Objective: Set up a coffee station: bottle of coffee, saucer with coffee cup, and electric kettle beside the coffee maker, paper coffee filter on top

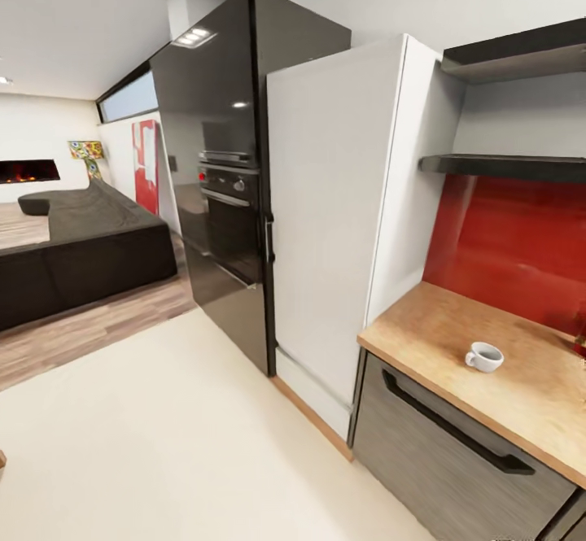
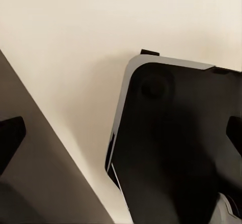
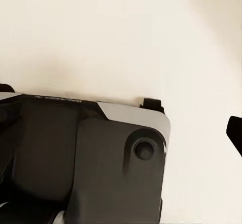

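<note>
A pale, smooth floor (image 1: pixel 163 435) is seen nearest. To the right, a wooden countertop (image 1: pixel 456 346) is topped by a small white coffee cup (image 1: pixel 484 356), with a grey drawer (image 1: pixel 448 451) below. Behind are a red wall panel (image 1: pixel 513 240), dark shelves (image 1: pixel 505 167), a white cupboard (image 1: pixel 325 224) and a shiny black oven (image 1: pixel 232 191). Far off sits a dark sofa (image 1: pixel 81 240). Both hands are spread open.

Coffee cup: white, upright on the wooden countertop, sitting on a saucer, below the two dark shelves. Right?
Not quite. The head view shows the coffee cup standing directly on the bare wooden countertop, with no saucer under it. The rest holds: it is white, upright, and below the two dark shelves.
</note>
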You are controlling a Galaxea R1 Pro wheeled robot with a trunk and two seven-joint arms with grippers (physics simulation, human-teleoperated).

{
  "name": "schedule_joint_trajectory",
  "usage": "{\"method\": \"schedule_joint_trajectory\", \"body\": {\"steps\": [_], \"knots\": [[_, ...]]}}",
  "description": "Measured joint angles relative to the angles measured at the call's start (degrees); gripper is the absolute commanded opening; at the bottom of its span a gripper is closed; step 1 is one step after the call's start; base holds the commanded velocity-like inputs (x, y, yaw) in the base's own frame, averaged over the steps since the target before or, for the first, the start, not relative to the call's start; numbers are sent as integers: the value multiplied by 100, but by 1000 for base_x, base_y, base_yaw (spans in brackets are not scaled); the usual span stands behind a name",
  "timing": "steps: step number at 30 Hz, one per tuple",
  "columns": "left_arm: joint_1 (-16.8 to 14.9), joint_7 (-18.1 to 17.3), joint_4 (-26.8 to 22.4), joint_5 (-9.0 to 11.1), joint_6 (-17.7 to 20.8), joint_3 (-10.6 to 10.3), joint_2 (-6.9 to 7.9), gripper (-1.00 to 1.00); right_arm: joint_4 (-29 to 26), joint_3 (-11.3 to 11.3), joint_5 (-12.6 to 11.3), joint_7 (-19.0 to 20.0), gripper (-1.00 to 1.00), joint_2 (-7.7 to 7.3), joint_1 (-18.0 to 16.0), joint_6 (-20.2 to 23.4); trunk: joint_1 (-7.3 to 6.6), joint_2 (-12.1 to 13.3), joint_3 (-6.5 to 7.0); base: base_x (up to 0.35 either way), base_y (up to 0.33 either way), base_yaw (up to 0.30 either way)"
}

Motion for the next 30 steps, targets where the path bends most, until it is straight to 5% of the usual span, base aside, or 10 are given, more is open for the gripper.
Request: {"method": "schedule_joint_trajectory", "body": {"steps": [10, 30], "knots": [[0, -2, 0, -5, -133, 4, -9, 100, 0, 0, 0, -1, 100, 3, 0, 0, 2, 0, 0, 34, 275, -265], [0, -3, 0, -3, -148, 3, -6, 100, -1, 0, 0, -2, 100, 9, -1, 0, 2, 0, 0, 0, 10, -265]]}}
